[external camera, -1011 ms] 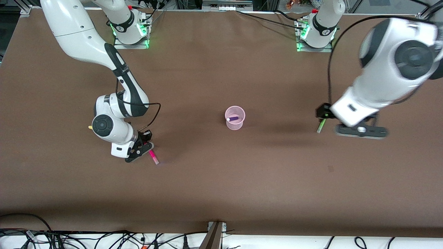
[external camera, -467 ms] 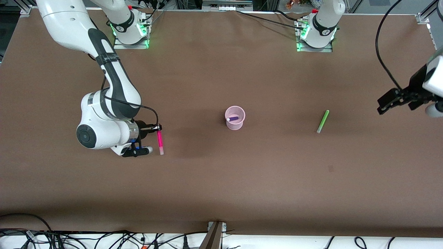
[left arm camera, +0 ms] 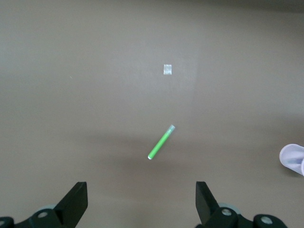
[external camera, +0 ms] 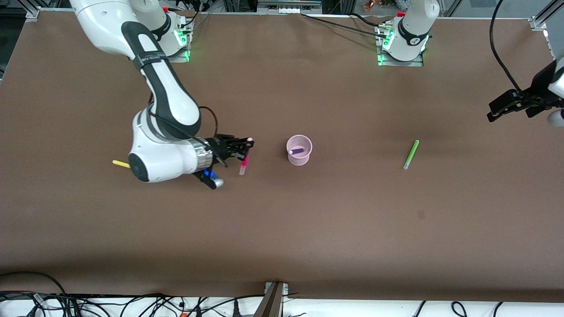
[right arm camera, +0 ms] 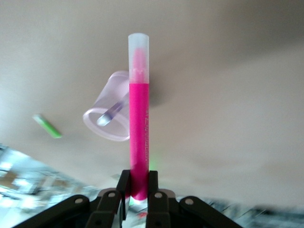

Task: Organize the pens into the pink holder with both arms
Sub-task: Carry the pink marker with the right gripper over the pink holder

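Right gripper clamps magenta pen.

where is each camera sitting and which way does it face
front view: high across the table, facing both bases; right hand holds the pink pen; left hand open.
left wrist view: looks down on the green pen; its fingertips show.
right wrist view: along the pink pen toward the pink holder; its own fingers show.
shared: green pen and holder appear in all three.

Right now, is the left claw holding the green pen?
No, the green pen lies alone on the brown table, while the left claw hangs open above the table's end.
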